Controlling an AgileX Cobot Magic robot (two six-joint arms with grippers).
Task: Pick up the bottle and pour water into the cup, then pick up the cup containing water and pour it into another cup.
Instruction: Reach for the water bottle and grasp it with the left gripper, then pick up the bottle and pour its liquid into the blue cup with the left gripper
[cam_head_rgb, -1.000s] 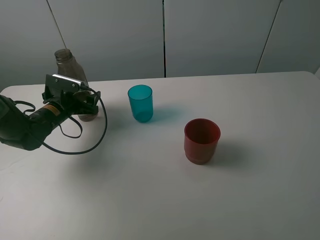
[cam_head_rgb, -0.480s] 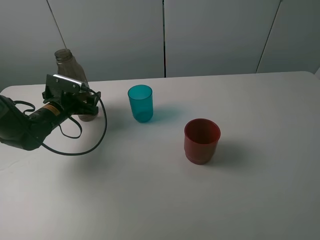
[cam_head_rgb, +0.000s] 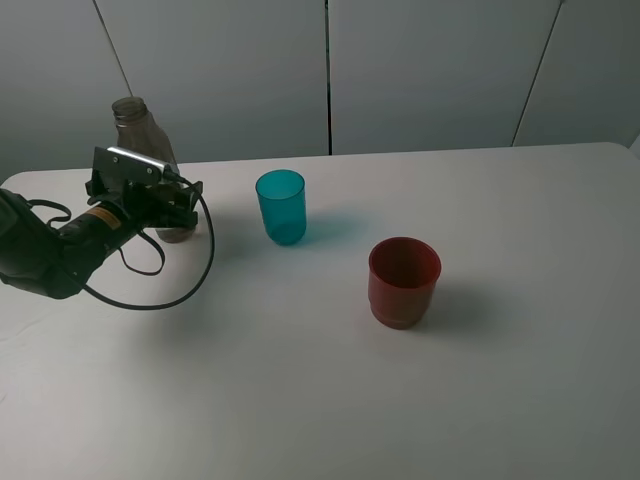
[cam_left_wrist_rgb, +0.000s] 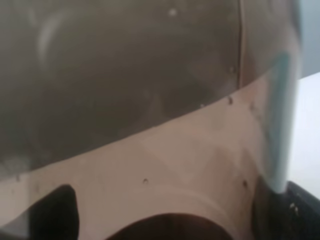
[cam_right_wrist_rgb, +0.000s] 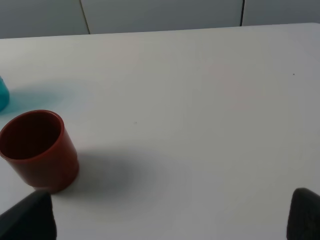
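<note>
Open counter (cam_head_rgb: 530, 220) lies right of the red cup (cam_head_rgb: 404, 282); a clear lane separates it from the teal cup (cam_head_rgb: 281, 207)

Saw only the neck and shoulder of the bottle (cam_head_rgb: 133, 120) clearly from the high view, much of its body masked by the left gripper (cam_head_rgb: 180, 205). Found it blurred and cropped on every side but the right in the left wrist view. Caught a mere sliver of the cup (cam_right_wrist_rgb: 2, 95) at the right wrist view's edge, and only the dark fingertips (cam_right_wrist_rgb: 27, 220) of the right gripper (cam_right_wrist_rgb: 165, 225).

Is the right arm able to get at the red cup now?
Probably yes: the red cup stands alone, with only bare table between it and the open right gripper.
</note>
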